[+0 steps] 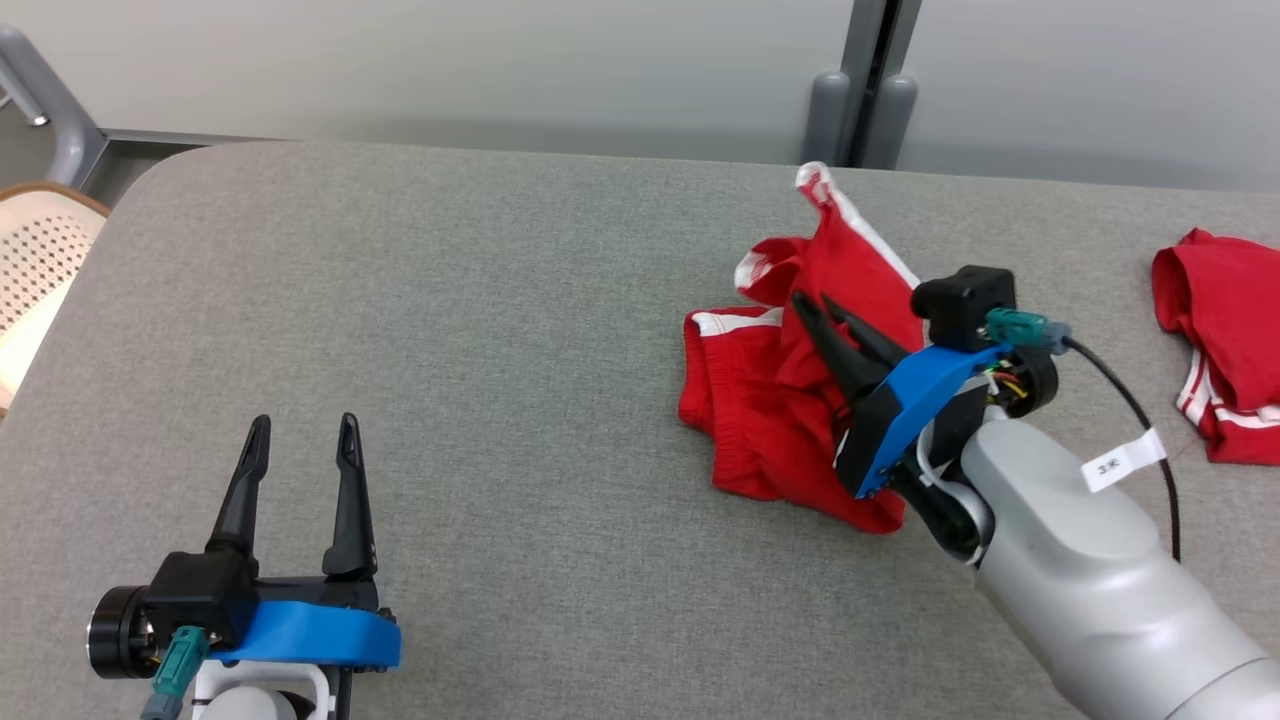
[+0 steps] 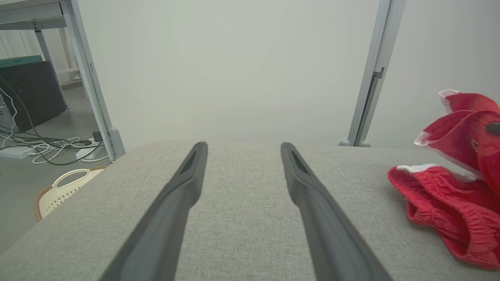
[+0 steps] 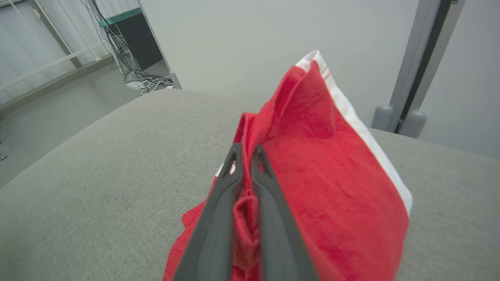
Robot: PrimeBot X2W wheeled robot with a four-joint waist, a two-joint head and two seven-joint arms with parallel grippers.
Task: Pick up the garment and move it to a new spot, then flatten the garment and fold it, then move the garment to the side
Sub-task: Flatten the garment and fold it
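Garment [image 1: 770, 400] lies right of centre on the table [image 1: 500, 300], one fold raised because the right gripper [image 1: 815, 302] has its jaws clamped on it, seemingly to carry it elsewhere. Left gripper [image 1: 304, 420] sits well apart, jaws wide, likely free for flattening.

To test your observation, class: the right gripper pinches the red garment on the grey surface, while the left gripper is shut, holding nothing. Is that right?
No: the left gripper is open, fingers spread apart, as the left wrist view shows. Otherwise correct: the right gripper pinches the red garment on the grey surface, and the left holds nothing.
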